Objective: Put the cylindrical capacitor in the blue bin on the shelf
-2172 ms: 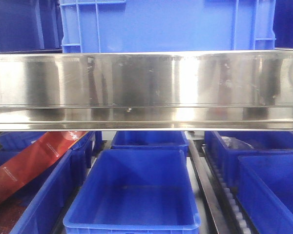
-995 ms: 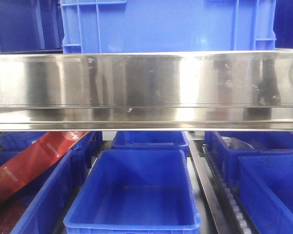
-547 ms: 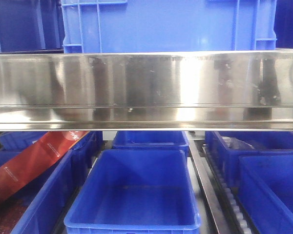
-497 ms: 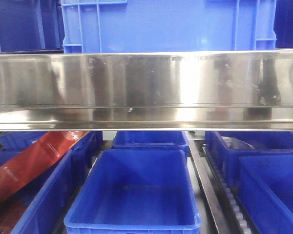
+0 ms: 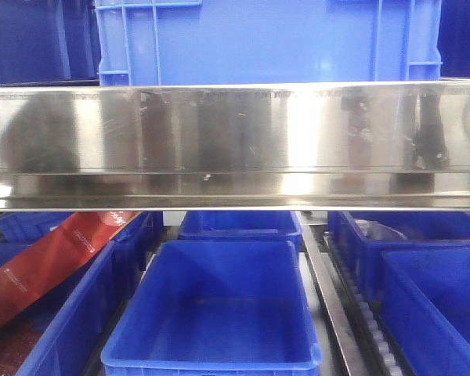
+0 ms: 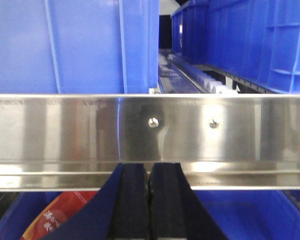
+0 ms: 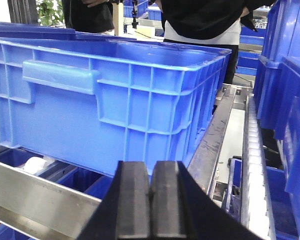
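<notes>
Neither arm has anything in it. In the left wrist view your left gripper (image 6: 150, 205) sits at the bottom centre with its black pads pressed flat together and nothing between them, facing the shiny front rail of the shelf (image 6: 150, 132). In the right wrist view the right gripper (image 7: 151, 205) is closed the same way on nothing, looking past a large blue crate (image 7: 110, 100) on the upper level.

You will not find the cylindrical capacitor in any of the three views, so the step in hand is to locate it. It may be out of frame or hidden by the rail; from here you cannot tell which.

Back away from the rack or tilt a wrist camera until the part shows before you commit either arm. Open the jaws before you approach it, and take it around the sleeve, since a small upright cylinder will likely tip under a sideways nudge.

For the drop, the empty blue bin (image 5: 215, 309) at lower centre of the front view looks like the natural target. Come in below the rail, which overhangs it closely. The bin at lower left already holds a red packet (image 5: 51, 262).
</notes>
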`<state>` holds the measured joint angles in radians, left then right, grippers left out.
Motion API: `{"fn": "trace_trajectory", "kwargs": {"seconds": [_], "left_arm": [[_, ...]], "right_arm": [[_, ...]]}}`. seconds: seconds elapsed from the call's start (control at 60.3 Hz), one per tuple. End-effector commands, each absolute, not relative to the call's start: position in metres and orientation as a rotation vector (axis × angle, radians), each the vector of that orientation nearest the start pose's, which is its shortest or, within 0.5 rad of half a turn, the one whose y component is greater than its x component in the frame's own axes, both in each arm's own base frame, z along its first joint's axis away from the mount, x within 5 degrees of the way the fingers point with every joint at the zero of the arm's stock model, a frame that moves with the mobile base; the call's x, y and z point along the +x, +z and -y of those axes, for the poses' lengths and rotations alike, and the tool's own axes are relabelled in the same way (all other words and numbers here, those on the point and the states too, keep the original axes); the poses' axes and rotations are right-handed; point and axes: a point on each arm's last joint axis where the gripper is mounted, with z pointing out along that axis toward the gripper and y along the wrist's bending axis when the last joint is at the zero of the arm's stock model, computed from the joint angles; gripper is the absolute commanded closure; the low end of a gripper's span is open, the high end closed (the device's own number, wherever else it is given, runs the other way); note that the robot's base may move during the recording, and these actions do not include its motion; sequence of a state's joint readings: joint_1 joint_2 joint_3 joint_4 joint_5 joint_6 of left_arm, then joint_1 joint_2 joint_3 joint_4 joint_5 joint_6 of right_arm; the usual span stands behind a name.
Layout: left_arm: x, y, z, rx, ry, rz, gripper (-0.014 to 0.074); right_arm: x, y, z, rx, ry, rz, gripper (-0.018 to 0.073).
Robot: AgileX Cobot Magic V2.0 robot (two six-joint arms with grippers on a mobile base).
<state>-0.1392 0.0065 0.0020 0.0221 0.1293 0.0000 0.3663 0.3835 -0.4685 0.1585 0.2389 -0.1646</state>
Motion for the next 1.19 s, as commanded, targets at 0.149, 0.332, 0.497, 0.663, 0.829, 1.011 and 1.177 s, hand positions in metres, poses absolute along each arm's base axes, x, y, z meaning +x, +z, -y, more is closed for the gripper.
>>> {"fn": "trace_trajectory", "kwargs": {"seconds": [0.149, 0.332, 0.497, 0.663, 0.829, 1.011, 1.177], "left_arm": [[0.056, 0.205, 0.007, 0.116, -0.094, -1.565, 0.0707], [0.056, 0.206, 0.007, 0.115, -0.094, -1.563, 0.0707], [0.056, 0.206, 0.007, 0.115, -0.094, -1.563, 0.0707], [0.056, 0.206, 0.007, 0.115, -0.094, -1.563, 0.0707], [0.056, 0.206, 0.007, 0.115, -0.094, -1.563, 0.0707], [0.056, 0.206, 0.007, 0.115, -0.094, -1.563, 0.0707], [0.056, 0.206, 0.007, 0.115, -0.094, -1.563, 0.0707]], "right_arm": [[0.079, 0.326, -0.034, -0.33, 0.301, -1.577, 0.0721], [0.079, 0.326, -0.034, -0.33, 0.301, -1.577, 0.0721], [0.079, 0.326, -0.034, -0.33, 0.301, -1.577, 0.0721], [0.079, 0.326, -0.034, -0.33, 0.301, -1.577, 0.0721], [0.079, 0.326, -0.033, -0.326, 0.299, -1.563, 0.0721], [0.084, 0.31, -0.022, -0.189, 0.22, -1.56, 0.0721], [0.075, 0.277, -0.007, -0.029, 0.118, -1.565, 0.0721]]}}
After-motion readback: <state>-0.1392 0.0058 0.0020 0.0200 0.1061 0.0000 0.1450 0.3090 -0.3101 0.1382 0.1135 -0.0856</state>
